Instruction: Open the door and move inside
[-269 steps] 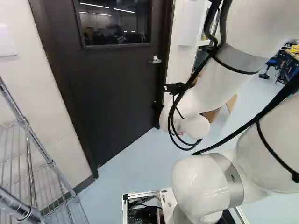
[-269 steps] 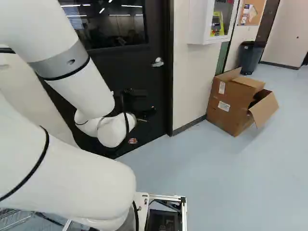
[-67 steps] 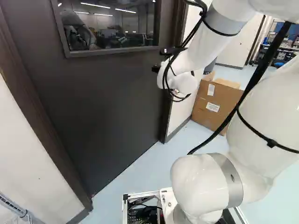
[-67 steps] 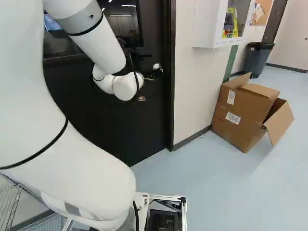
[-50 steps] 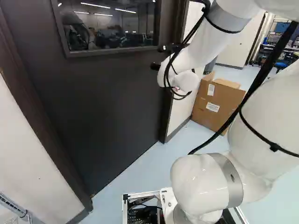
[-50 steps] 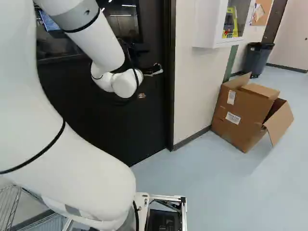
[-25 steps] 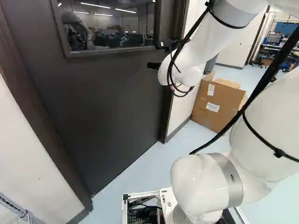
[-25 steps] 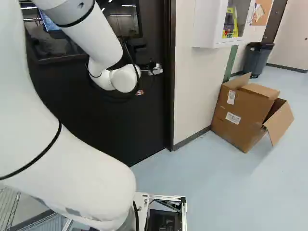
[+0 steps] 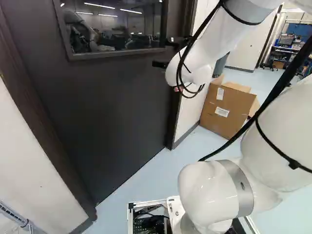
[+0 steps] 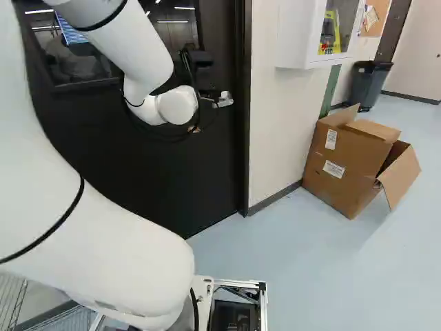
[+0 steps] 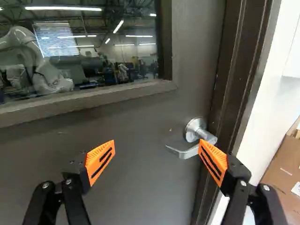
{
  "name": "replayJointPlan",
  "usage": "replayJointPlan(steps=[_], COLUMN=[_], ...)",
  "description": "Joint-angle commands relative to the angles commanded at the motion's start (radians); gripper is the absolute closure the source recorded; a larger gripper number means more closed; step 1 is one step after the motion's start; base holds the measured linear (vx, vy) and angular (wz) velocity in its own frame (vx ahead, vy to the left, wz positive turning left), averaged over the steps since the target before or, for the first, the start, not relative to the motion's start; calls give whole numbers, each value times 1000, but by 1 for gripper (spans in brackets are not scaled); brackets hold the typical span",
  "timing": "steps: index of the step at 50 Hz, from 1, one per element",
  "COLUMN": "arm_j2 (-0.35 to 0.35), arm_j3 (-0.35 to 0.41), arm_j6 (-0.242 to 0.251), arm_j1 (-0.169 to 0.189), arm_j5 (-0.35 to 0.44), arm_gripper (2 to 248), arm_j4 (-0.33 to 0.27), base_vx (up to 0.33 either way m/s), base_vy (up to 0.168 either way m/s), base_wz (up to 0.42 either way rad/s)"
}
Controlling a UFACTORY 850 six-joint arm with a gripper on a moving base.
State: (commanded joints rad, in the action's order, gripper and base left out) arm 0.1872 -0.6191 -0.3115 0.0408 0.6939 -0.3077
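Gripper (image 11: 157, 144): standing wide open, gripping nothing, facing the latch side of the door.
Orange pads (image 11: 98, 152): set far apart; one overlapping the root of the handle in the wrist view, touching or not impossible to tell.
Lever handle (image 11: 183, 153): mounted on the door beside the frame, ahead of the gripper and nearer to one pad than the other; pointing its free end away from the frame, into the gap between the pads; long axis running roughly level across the door, with a slight curve.
Step in hand: judged as getting onto the handle to turn it. Shift a little away from the frame first, so as to clear the hub and not jam against it. Bear on the free end for best leverage, then press down in an arc around the hub, not straight down, to avoid slipping off. Hold down while testing gently for give, swing direction being unclear, before driving the base.
Arm (image 10: 138, 41): reaching forward and across to the handle.
Door (image 9: 112, 107): looking shut, with opening and entry both to do.
Frame (image 11: 234, 70): running close beside the handle; liable to catch a pad.
Cardboard box (image 10: 344, 165): sitting on the floor (image 10: 296, 255) beyond the frame, against the wall (image 10: 275, 124).
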Motion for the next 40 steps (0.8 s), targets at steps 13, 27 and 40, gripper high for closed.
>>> replayJointPlan(steps=[13,27,40], arm_j2=[-17,-53,-87], arm_j3=[-17,-50,-82], arm_j6=[-3,-3,-3], arm_j1=[0,6,15], arm_j5=[-2,-5,-41], arm_gripper=[3,3,3], arm_j4=[-2,-3,-19], base_vx=[0,0,0], base_vy=[0,0,0], base_wz=[0,0,0])
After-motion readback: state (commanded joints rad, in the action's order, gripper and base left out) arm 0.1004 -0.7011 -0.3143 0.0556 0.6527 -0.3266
